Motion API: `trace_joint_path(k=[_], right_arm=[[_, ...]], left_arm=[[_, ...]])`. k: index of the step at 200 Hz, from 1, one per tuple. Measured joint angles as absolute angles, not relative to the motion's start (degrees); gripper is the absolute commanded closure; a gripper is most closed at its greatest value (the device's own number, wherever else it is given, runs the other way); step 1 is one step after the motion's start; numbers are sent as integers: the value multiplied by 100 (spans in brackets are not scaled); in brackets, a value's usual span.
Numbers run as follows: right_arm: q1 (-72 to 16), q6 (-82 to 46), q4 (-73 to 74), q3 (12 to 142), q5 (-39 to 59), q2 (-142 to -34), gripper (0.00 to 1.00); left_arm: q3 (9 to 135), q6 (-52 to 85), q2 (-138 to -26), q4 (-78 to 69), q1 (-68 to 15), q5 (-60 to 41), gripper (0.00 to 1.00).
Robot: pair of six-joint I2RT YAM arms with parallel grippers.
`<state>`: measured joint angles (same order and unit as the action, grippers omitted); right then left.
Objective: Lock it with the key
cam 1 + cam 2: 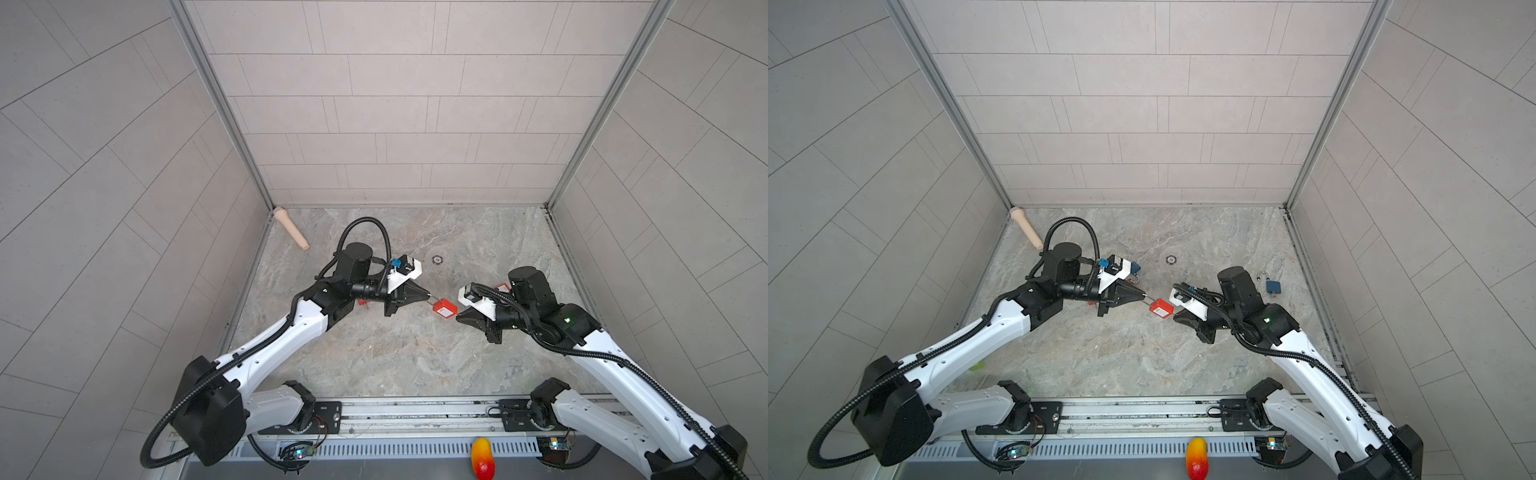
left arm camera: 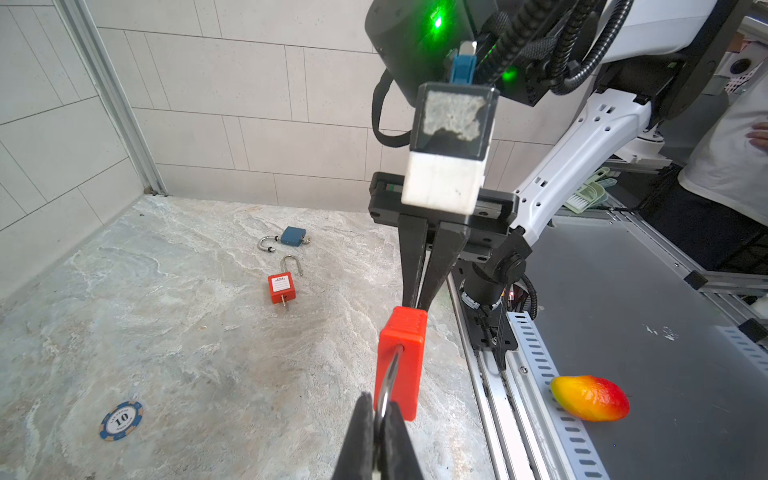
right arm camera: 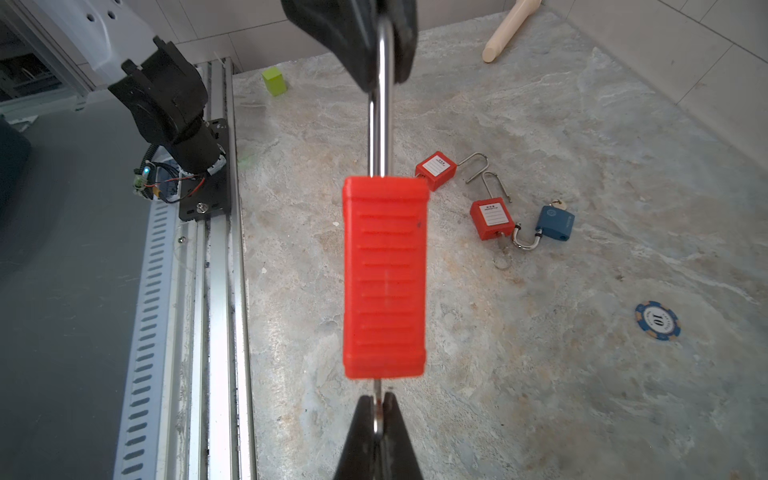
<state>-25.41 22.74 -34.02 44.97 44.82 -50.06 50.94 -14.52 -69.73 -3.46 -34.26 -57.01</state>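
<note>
Six padlocks are counted across the views, four red plastic-bodied and two blue. One pale wooden peg (image 1: pixel 291 228) is seen in the far left corner of the marble-patterned desk (image 1: pixel 374 353). One lime-green block (image 3: pixel 274 81), near the left arm's base, is shown clearly only by the right wrist view.

The left pincer (image 1: pixel 428 295) is clenched on the steel shackle (image 3: pixel 380 124) of the held red padlock (image 1: pixel 444 307), which is kept above the desk's middle between both arms. At its other end the right pincer (image 1: pixel 458 319) is clenched on the metal key (image 3: pixel 377 397), which is lodged in the padlock's underside. One blue-and-white poker chip (image 1: pixel 437 259) is seen farther back, and one red-and-yellow toy mango (image 1: pixel 482 457) in front of the desk's rail.

Beside the left arm, a first loose red padlock (image 3: pixel 436 170), a second loose red padlock (image 3: pixel 490 218) and a first blue padlock (image 3: pixel 555 222) are shown whole only by the right wrist view. Near the right arm, a third loose red padlock (image 2: pixel 281 286) and a second blue padlock (image 2: pixel 291 237) are shown together only by the left wrist view.
</note>
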Motion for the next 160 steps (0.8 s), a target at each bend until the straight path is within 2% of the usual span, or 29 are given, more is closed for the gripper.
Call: trace_joint_path(k=[91, 160], right_arm=[[-2443, 2071, -3677, 4528, 4836, -5290, 100], [-2475, 2569, -3306, 4421, 3876, -5391, 100]], left_arm=[[5098, -1529, -6987, -375, -3426, -5686, 100], [5140, -1415, -7395, -550, -3350, -5605, 100]])
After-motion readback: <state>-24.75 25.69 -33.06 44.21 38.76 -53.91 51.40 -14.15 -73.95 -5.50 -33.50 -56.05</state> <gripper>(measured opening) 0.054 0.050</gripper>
